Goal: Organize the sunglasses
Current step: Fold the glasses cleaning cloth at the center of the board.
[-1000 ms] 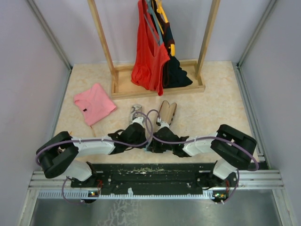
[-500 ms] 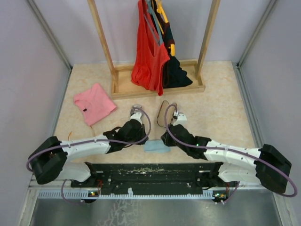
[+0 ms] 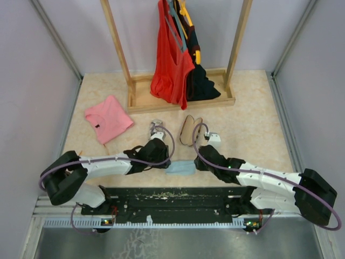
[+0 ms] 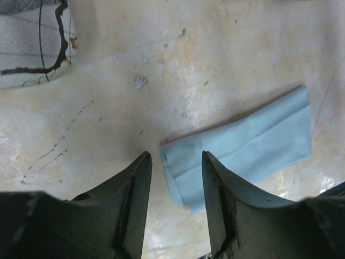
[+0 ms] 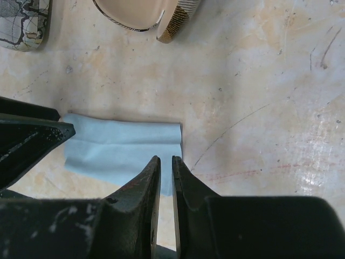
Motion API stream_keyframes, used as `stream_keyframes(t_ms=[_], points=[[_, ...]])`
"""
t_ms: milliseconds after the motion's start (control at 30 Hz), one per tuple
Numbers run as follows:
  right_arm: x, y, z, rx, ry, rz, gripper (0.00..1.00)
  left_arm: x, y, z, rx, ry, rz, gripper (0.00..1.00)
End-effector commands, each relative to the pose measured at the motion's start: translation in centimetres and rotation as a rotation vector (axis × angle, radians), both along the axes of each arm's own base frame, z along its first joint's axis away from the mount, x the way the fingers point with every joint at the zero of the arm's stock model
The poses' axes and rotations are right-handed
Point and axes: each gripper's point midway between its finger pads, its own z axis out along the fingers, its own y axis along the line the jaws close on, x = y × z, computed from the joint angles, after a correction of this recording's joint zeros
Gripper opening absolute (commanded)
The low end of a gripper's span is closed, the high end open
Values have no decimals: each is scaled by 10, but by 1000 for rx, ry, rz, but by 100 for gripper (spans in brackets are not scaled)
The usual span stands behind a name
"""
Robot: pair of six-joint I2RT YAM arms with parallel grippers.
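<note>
From the top view we see both arms reaching in over the table (image 3: 242,124), and between them lies the light blue cloth (image 3: 180,168), folded into a neat oblong. The left end effector (image 3: 164,161) is at the cloth's left end and the right end effector (image 3: 198,162) at its right. Just beyond sits the brown case (image 3: 188,129), lying open, with a marbled case (image 3: 156,126) beside it. A pink garment (image 3: 108,117) lies well off to the left. The sunglasses? No red frame shows here, and we cannot say where they are. Over to the left wrist view: the fingers are partly open, hovering over the cloth's (image 4: 248,140) near corner and gripping nothing. Now the right wrist view: the fingers are drawn almost together with only a slit between them, right at the cloth's (image 5: 124,148) edge. Whether they nip the fabric, we cannot tell. At the top of this view is the brown case's (image 5: 140,13) pale lining, and the part we can see holds no glasses. As we judge it, the cloth is folded and that part looks about done. What's left, by our reckoning, is getting the glasses and the cloth into the case and closing the lid.
</note>
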Motion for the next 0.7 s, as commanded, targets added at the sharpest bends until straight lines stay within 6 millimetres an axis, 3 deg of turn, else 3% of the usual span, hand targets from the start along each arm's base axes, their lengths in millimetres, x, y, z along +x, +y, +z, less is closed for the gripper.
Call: stream_keyframes(t_ms=[0, 367, 667], points=[[4, 2, 9, 29, -34, -6, 15, 0, -8, -6, -11, 28, -7, 46], [4, 1, 9, 35, -34, -12, 15, 3, -9, -8, 2, 19, -12, 7], [4, 1, 9, 39, -32, -12, 15, 15, -15, 6, 7, -23, -14, 0]])
